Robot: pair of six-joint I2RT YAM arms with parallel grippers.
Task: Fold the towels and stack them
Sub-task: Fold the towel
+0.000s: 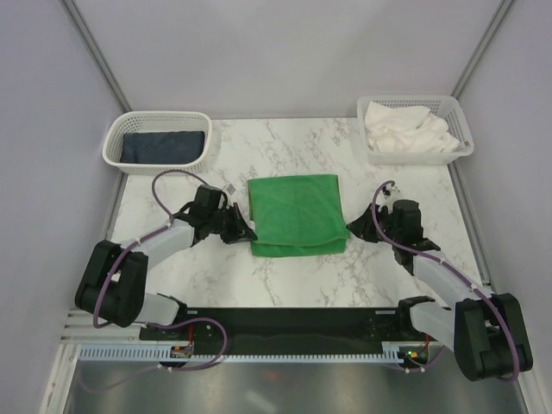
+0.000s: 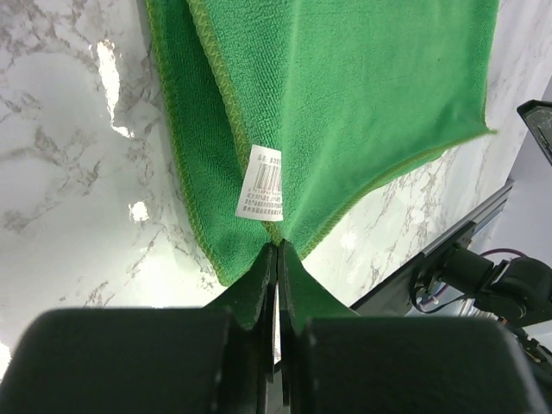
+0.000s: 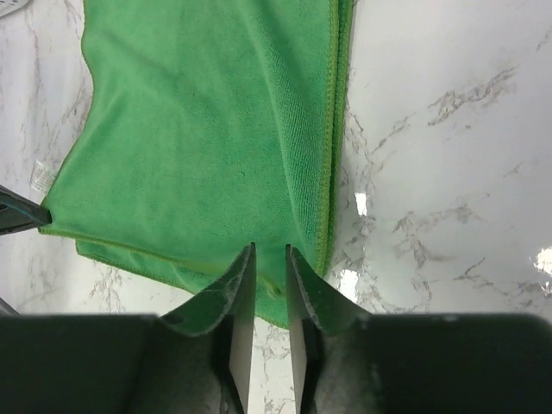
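Surface (image 1: 216, 267): marble; the green towel (image 1: 296, 214) lies folded at its middle, between your arms.
Other towels: navy towel (image 1: 159, 145) and white towel (image 1: 405, 131) sit in the far baskets; only the top view shows them.
Handling: soft, light and limp, so it will likely sag; take it at corners or the stitched hem.
Left pincer (image 2: 277, 252): closed on a near corner.
Right pincer (image 3: 269, 250): narrowed to a slit at the opposite edge; you cannot tell whether it has cloth.
Tag (image 2: 261, 181): the barcode shows only in the left wrist view.

green towel (image 1: 295, 216): I read plain bright green; its tag (image 2: 261, 182) is white with dark print.
navy towel (image 1: 162, 145), back-left of green towel: dark navy.
white towel (image 1: 405, 129), back-right: white.
table (image 1: 198, 276): white marble, grey veins.
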